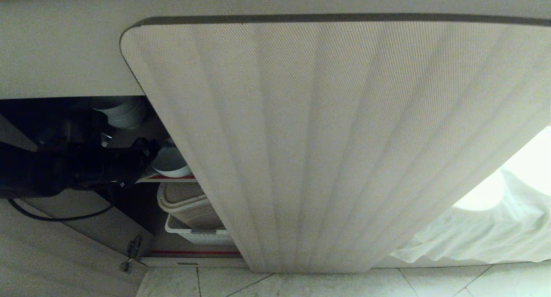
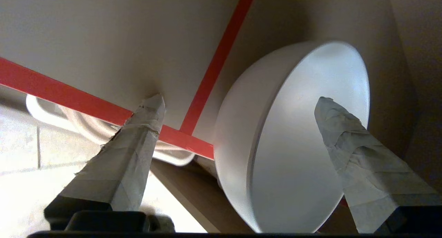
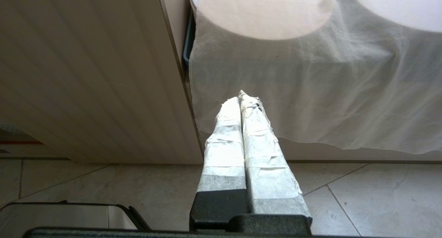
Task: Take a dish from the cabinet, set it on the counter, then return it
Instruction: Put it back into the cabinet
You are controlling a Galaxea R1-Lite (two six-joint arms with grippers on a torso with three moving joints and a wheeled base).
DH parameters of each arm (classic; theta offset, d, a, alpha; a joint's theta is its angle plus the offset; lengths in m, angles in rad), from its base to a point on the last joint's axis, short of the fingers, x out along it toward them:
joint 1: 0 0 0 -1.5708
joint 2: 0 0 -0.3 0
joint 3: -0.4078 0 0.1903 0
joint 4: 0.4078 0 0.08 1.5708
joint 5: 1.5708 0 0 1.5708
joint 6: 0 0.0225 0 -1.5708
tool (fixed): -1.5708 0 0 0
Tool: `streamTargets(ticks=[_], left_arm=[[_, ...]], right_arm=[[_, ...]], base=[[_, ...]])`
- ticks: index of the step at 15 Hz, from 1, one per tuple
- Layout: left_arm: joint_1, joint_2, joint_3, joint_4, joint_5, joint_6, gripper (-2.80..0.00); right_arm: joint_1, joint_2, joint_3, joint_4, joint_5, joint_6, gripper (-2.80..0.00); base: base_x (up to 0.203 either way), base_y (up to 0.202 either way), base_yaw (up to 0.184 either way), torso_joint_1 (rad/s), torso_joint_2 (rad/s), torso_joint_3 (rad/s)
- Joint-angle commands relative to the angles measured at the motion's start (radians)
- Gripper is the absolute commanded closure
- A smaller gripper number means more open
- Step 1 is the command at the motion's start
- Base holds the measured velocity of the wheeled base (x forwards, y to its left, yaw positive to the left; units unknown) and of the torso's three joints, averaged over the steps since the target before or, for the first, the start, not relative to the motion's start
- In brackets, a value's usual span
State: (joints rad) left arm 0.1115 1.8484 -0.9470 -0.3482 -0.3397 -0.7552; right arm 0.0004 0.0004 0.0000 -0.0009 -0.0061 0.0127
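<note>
Up close, a ribbed beige cabinet (image 1: pixel 327 150) door fills most of the head view, shut. Beside it, white cloth (image 3: pixel 310 93) drapes over pale round shapes. Inside the cabinet, the left gripper (image 2: pixel 241 117) reaches onto a red-taped shelf (image 2: pixel 86 51), its fingers (image 2: pixel 145 127) spread apart around the white dish (image 2: pixel 290 145) (not clamped). Outside, the right gripper (image 3: pixel 240 100) hangs above the tiled floor (image 3: pixel 345 196), fingers pressed together.

White cloth (image 3: pixel 310 93), stacked bins (image 1: pixel 193 215), tiled floor (image 3: pixel 362 203)
</note>
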Motion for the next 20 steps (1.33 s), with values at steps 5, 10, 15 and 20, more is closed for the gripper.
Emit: streamTargets(ticks=[5,10,15,20], left_arm=[[0.003,-0.075,0.086,-0.072,0.011,-0.004,-2.80],[0.003,-0.131,0.115,-0.074,0.027,-0.004,-2.80],[-0.004,-0.212,0.183,-0.075,0.025,-0.001,-2.80],[-0.004,-0.278,0.328,-0.230,0.062,0.020,-2.80]], right_arm=[[0.000,0.000,0.000,-0.001,0.000,0.000,0.00],[0.001,0.000,0.000,0.001,0.000,0.000,0.00],[0.000,0.000,0.000,-0.001,0.000,0.001,0.00],[0.001,0.000,0.000,-0.001,0.000,0.000,0.00]], base=[[0.000,0.000,0.000,0.000,0.00,0.000],[0.000,0.000,0.000,0.000,0.00,0.000],[0.000,0.000,0.000,0.000,0.00,0.000],[0.000,0.000,0.000,0.000,0.00,0.000]])
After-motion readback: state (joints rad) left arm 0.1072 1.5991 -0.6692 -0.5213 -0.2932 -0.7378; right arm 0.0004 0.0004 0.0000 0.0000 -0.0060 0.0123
